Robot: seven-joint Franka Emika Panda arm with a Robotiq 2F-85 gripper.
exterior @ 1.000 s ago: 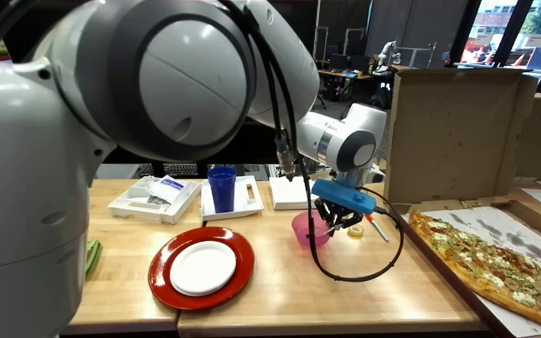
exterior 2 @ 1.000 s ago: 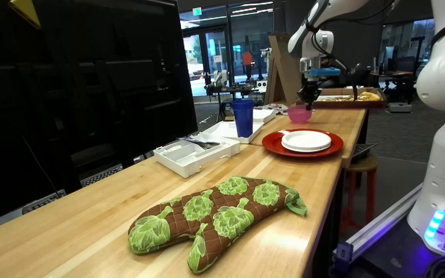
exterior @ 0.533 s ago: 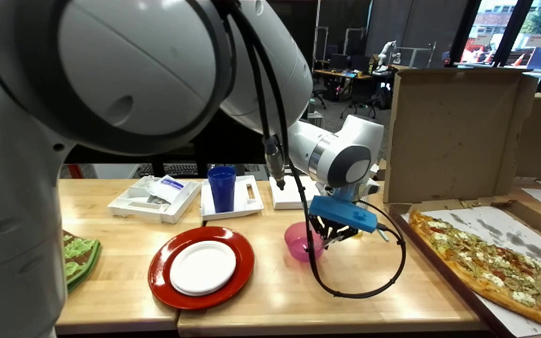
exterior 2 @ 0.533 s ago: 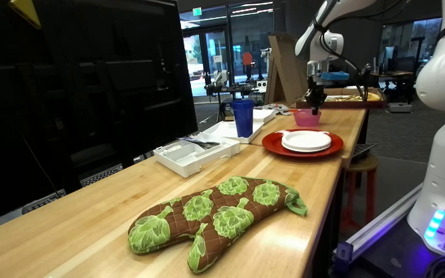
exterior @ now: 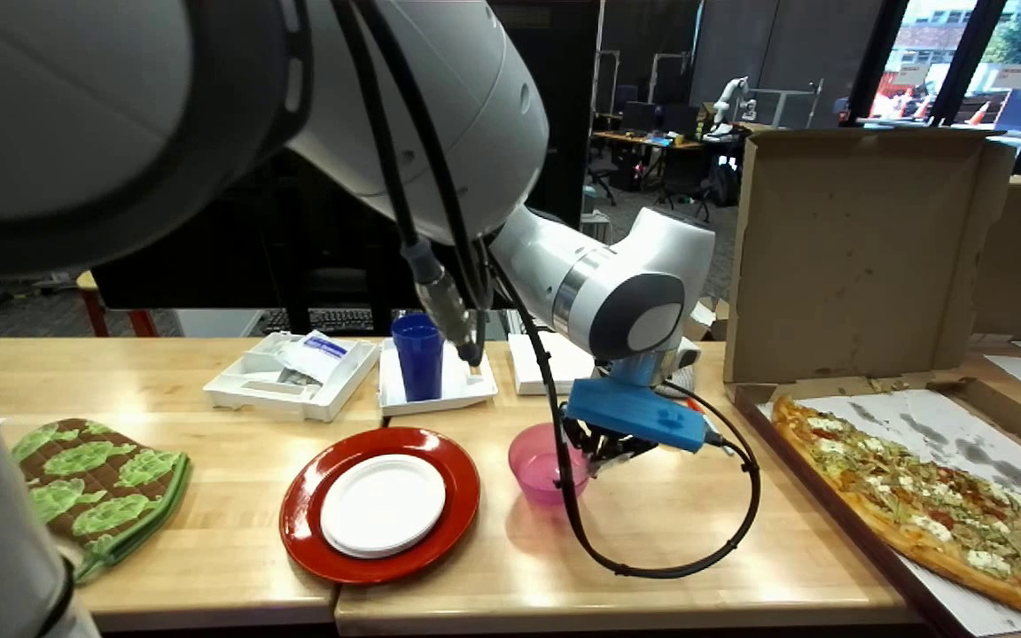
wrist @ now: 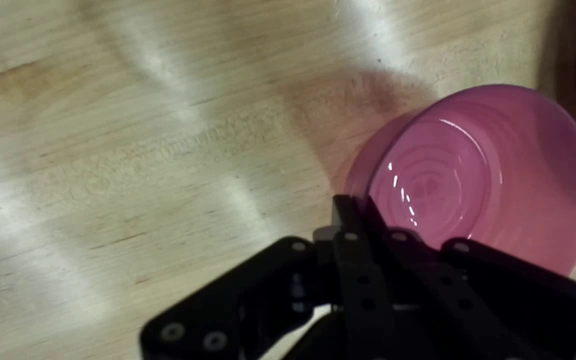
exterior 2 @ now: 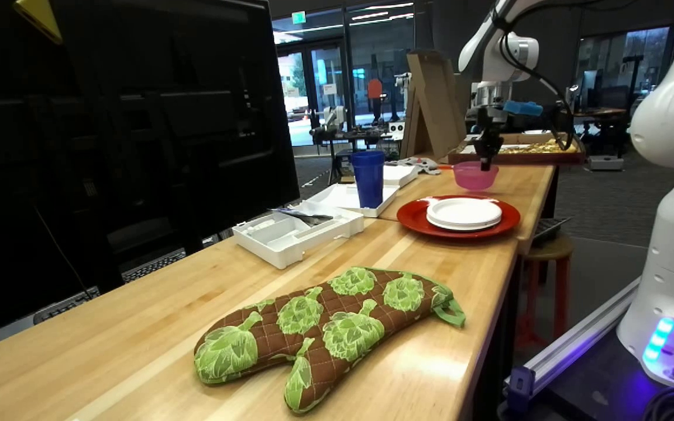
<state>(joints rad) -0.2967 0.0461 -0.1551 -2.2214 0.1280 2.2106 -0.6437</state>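
One gripper: mine, fingertips pinched nearly together on the rim of the pink bowl, one tip inside the wall and one outside.
Bowl's place: near the red plate, hanging from my gripper; from the pink shadow off to one side in the wrist view, I judge it raised a little above the table.
Bowl's hold: as I read it, grasping and lifting are done; lowering it and letting go are not yet done.
Bowl's inside: I see its ringed floor and a few glints; my fingers hide part of it.
Red plate: it bears a stack of white plates within its broad rim.
Blue cup: upright on a flat white tray, near the red plate; what it holds I cannot make out.
Divided tray: near the cup, holding a packet and small bits too jumbled for me to name.
Pizza box: lid raised, with pizza lying on white paper inside.
Oven mitt: flat on the table, well apart from the bowl, beyond the red plate.
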